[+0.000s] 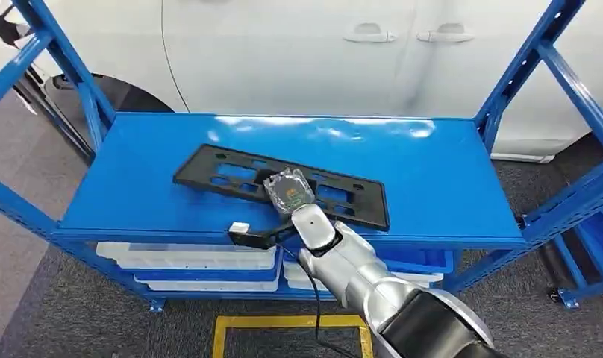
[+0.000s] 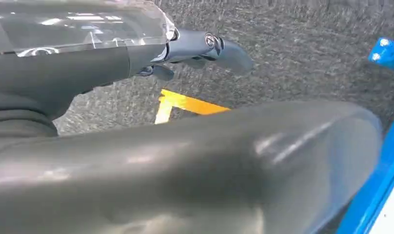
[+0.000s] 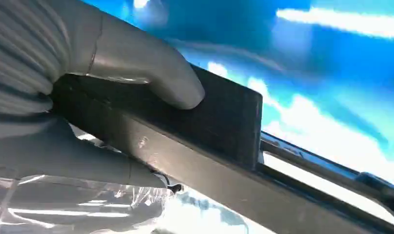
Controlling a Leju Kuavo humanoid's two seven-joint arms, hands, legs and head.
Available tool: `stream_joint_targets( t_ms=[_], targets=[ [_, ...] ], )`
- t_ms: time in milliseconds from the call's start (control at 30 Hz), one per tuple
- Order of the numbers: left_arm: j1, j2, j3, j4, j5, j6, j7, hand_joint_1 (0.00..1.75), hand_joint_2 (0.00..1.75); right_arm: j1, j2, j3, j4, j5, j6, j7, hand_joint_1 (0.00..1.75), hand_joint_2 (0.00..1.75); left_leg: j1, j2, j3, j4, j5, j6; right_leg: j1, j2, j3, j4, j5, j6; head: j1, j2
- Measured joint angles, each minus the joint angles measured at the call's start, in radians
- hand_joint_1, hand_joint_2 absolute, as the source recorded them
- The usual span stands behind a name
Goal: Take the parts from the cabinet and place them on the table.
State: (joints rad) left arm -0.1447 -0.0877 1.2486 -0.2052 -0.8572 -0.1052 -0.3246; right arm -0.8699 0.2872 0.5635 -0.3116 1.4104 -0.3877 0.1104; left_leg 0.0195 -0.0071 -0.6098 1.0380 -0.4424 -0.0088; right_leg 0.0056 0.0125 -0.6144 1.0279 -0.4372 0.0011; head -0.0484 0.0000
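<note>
A white car (image 1: 298,52) stands close behind a blue steel rack (image 1: 433,171), whose glossy painted top shelf carries the one part in play: a long, flat black plastic frame (image 1: 231,173), rectangular, pierced with slots and cut-outs, and matte against the shiny shelf. Its long axis runs across the shelf from the far left toward the near right, slightly skewed to the front edge, and the right hand (image 1: 289,192) sits over its near long edge around the middle, so the frame extends to both sides of the grip and mostly leftward. The right wrist view shows a thick grey thumb (image 3: 151,73) pressed on the frame's top face and fingers under its edge, so this hand is clamped on the frame; clear plastic film covers the back of the hand. Any lift would probably need the frame kept level, since it overhangs the grip on both sides. White bins (image 1: 194,257) sit on the lower shelf. The left hand (image 2: 205,48) hangs over grey carpet with its dark fingers loosely out and nothing in them, well away from the frame. A yellow floor line (image 1: 287,322) marks the carpet below the rack.
</note>
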Motion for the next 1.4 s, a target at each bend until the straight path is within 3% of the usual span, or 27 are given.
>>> stream_joint_targets(
  t_ms=[67,167,200,233,267,300,367,400,433,533,567,600,700,733,767,833,867,900,967,1067,1133,1200,1233,1267,1300,1367,1400],
  targets=[
    [0.001,0.0,0.0,0.0,0.0,-0.003,-0.003,0.0,0.0,-0.007,0.0,-0.029,-0.038,-0.035,-0.054,-0.041,1.75,1.75,0.006,0.0,0.003,-0.008,0.007,0.013,-0.004,-0.002,-0.006,0.018,-0.02,0.012,0.0,0.0],
    [0.006,0.0,0.0,0.0,0.0,-0.002,-0.012,0.0,0.0,0.006,-0.01,-0.093,-0.189,-0.127,-0.126,-0.144,1.75,1.75,0.003,0.001,0.0,-0.008,0.008,0.023,-0.008,-0.005,-0.095,0.215,-0.126,0.024,0.0,0.0],
    [0.009,0.0,0.0,0.0,-0.001,-0.002,-0.015,0.0,0.0,0.019,-0.013,-0.105,-0.227,-0.15,-0.123,-0.164,1.75,1.75,0.002,0.001,0.0,-0.007,0.007,0.023,-0.009,-0.005,-0.13,0.29,-0.149,0.026,0.0,0.0],
    [0.012,0.0,0.0,0.0,-0.002,-0.001,-0.019,0.0,0.0,0.046,-0.028,-0.129,-0.352,-0.21,-0.097,-0.201,1.75,1.75,0.002,0.0,0.002,-0.007,0.006,0.024,-0.009,-0.006,-0.144,0.317,-0.144,0.026,0.0,0.0],
    [0.014,0.0,0.0,0.0,-0.003,-0.001,-0.022,0.0,0.0,0.067,-0.038,-0.139,-0.413,-0.23,-0.088,-0.209,1.75,1.75,0.002,-0.002,0.003,-0.007,0.006,0.025,-0.009,-0.006,-0.137,0.298,-0.124,0.025,0.0,0.0],
    [0.017,0.0,0.0,0.0,-0.003,-0.001,-0.024,0.0,0.0,0.079,-0.045,-0.149,-0.478,-0.241,-0.077,-0.213,1.75,1.75,0.001,-0.004,0.005,-0.007,0.004,0.025,-0.009,-0.006,-0.11,0.236,-0.084,0.02,0.0,0.0],
    [0.017,0.0,0.0,0.0,-0.003,0.0,-0.026,0.0,0.0,0.093,-0.053,-0.165,-0.569,-0.25,-0.071,-0.216,1.75,1.75,0.0,-0.004,0.008,-0.007,0.002,0.022,-0.004,-0.006,-0.029,0.055,0.007,0.003,0.0,0.0],
    [0.017,-0.004,-0.001,0.0,-0.003,-0.001,-0.026,0.0,0.0,0.1,-0.058,-0.171,-0.619,-0.25,-0.069,-0.22,1.75,1.75,-0.001,-0.003,0.004,-0.008,0.001,0.02,0.001,-0.007,-0.008,0.01,0.003,-0.006,0.0,0.0],
    [0.016,-0.003,-0.001,0.0,-0.003,0.0,-0.026,0.0,0.0,0.103,-0.058,-0.173,-0.645,-0.25,-0.066,-0.221,1.75,1.75,-0.004,-0.002,0.001,-0.006,0.002,0.013,0.004,-0.007,-0.011,-0.003,0.006,-0.007,0.0,0.0],
    [0.016,-0.004,-0.001,0.0,0.0,-0.006,-0.045,0.0,0.0,0.136,-0.07,-0.19,-0.719,-0.363,-0.092,-0.304,1.75,1.75,-0.001,-0.001,0.005,-0.013,0.003,-0.002,0.008,-0.004,-0.011,-0.004,0.006,-0.014,0.0,0.0],
    [0.015,-0.003,-0.001,0.0,0.001,-0.014,-0.052,0.0,0.0,0.153,-0.077,-0.197,-0.763,-0.465,-0.061,-0.369,1.75,1.75,-0.003,0.001,0.001,-0.01,-0.004,-0.006,-0.005,-0.006,-0.002,-0.018,0.013,-0.021,0.0,0.0],
    [0.015,-0.005,-0.001,0.0,0.005,-0.023,-0.054,0.0,0.0,0.186,-0.092,-0.204,-0.834,-0.587,0.005,-0.433,1.75,1.75,-0.002,0.003,-0.001,0.008,-0.019,-0.01,-0.004,-0.008,0.005,-0.026,0.014,-0.021,-0.001,0.0],
    [0.015,-0.002,-0.002,0.0,0.019,-0.054,-0.064,0.0,0.0,0.312,-0.151,-0.229,-1.14,-1.251,0.331,-0.634,1.75,1.75,0.002,0.003,-0.093,0.22,-0.128,-0.018,-0.003,-0.019,0.009,-0.026,0.01,-0.03,-0.001,0.0],
    [0.016,0.001,-0.001,0.0,0.028,-0.061,-0.068,0.0,0.0,0.353,-0.157,-0.236,-1.207,-1.437,0.429,-0.678,1.75,1.75,0.002,0.003,-0.12,0.277,-0.142,-0.021,-0.003,-0.019,0.009,-0.024,0.008,-0.031,-0.001,0.0],
    [0.015,0.002,0.001,0.0,0.036,-0.067,-0.071,0.0,0.0,0.395,-0.159,-0.244,-1.271,-1.584,0.51,-0.696,1.75,1.75,0.002,0.003,-0.125,0.285,-0.132,-0.022,-0.004,-0.019,0.011,-0.024,0.006,-0.029,-0.001,0.0],
    [0.016,0.004,0.007,0.0,0.046,-0.069,-0.08,0.0,0.0,0.47,-0.165,-0.253,-1.383,-1.77,0.66,-0.684,1.75,1.75,0.004,0.004,-0.07,0.177,-0.059,-0.023,-0.006,-0.015,0.017,-0.021,-0.001,-0.025,-0.001,0.0],
    [0.017,0.006,0.01,0.0,0.047,-0.069,-0.08,0.0,0.0,0.499,-0.169,-0.248,-1.422,-1.786,0.731,-0.67,1.75,1.75,0.004,0.004,-0.023,0.084,-0.013,-0.022,-0.009,-0.011,0.02,-0.015,-0.003,-0.022,-0.001,0.0],
    [0.017,0.008,0.01,0.0,0.046,-0.067,-0.078,0.0,0.0,0.522,-0.172,-0.235,-1.444,-1.786,0.798,-0.667,1.75,1.75,0.004,0.003,0.008,0.012,-0.001,-0.018,-0.009,-0.006,0.019,-0.008,-0.008,-0.016,-0.001,0.0],
    [0.014,0.013,0.01,0.0,0.042,-0.062,-0.071,0.0,0.0,0.555,-0.185,-0.196,-1.461,-1.791,0.904,-0.676,1.75,1.75,-0.002,-0.001,0.017,0.001,-0.013,-0.004,-0.003,0.004,0.009,0.001,-0.007,-0.004,-0.001,0.0],
    [0.021,0.016,0.011,0.0,0.043,-0.051,-0.062,0.0,0.0,0.58,-0.205,-0.169,-1.48,-1.814,0.951,-0.667,1.75,1.75,0.003,-0.001,0.013,-0.006,-0.002,0.015,-0.002,0.004,0.006,0.0,-0.004,0.011,-0.001,0.0],
    [0.022,0.016,0.011,0.0,0.045,-0.044,-0.06,0.0,0.0,0.58,-0.218,-0.164,-1.49,-1.821,0.964,-0.662,1.75,1.75,0.004,0.001,0.006,-0.008,0.008,0.028,-0.009,-0.002,-0.011,0.051,-0.064,0.021,-0.001,0.0],
    [0.023,0.019,0.012,0.0,0.046,-0.04,-0.06,0.0,0.0,0.584,-0.23,-0.158,-1.498,-1.814,0.964,-0.652,1.75,1.75,0.002,0.002,-0.006,-0.008,0.016,0.034,-0.013,-0.003,-0.068,0.209,-0.162,0.028,-0.001,0.0],
    [0.024,0.021,0.012,0.0,0.046,-0.038,-0.058,0.0,0.0,0.587,-0.234,-0.156,-1.5,-1.807,0.963,-0.647,1.75,1.75,0.002,0.002,-0.013,-0.008,0.022,0.033,-0.014,-0.003,-0.088,0.271,-0.188,0.031,-0.001,0.0],
    [0.024,0.021,0.012,0.0,0.047,-0.038,-0.058,0.0,0.0,0.59,-0.238,-0.155,-1.501,-1.803,0.962,-0.646,1.75,1.75,0.002,0.002,-0.02,-0.008,0.028,0.033,-0.014,-0.004,-0.088,0.295,-0.191,0.031,-0.001,0.0],
    [0.026,0.022,0.013,0.0,0.047,-0.038,-0.057,0.0,0.0,0.59,-0.242,-0.153,-1.502,-1.803,0.961,-0.646,1.75,1.75,0.001,0.002,-0.028,-0.008,0.034,0.032,-0.014,-0.004,-0.065,0.271,-0.173,0.03,-0.001,0.0],
    [0.028,0.022,0.013,0.0,0.048,-0.039,-0.056,0.0,0.0,0.59,-0.248,-0.152,-1.504,-1.787,0.955,-0.649,1.75,1.75,0.001,0.001,-0.041,-0.008,0.046,0.028,-0.014,-0.005,0.033,0.125,-0.111,0.022,-0.001,0.0],
    [0.028,0.022,0.013,0.0,0.048,-0.039,-0.056,0.0,0.0,0.589,-0.249,-0.152,-1.508,-1.781,0.952,-0.653,1.75,1.75,0.001,-0.001,-0.046,-0.008,0.053,0.024,-0.011,-0.005,0.101,0.024,-0.088,0.013,-0.001,0.0]
  ],
)
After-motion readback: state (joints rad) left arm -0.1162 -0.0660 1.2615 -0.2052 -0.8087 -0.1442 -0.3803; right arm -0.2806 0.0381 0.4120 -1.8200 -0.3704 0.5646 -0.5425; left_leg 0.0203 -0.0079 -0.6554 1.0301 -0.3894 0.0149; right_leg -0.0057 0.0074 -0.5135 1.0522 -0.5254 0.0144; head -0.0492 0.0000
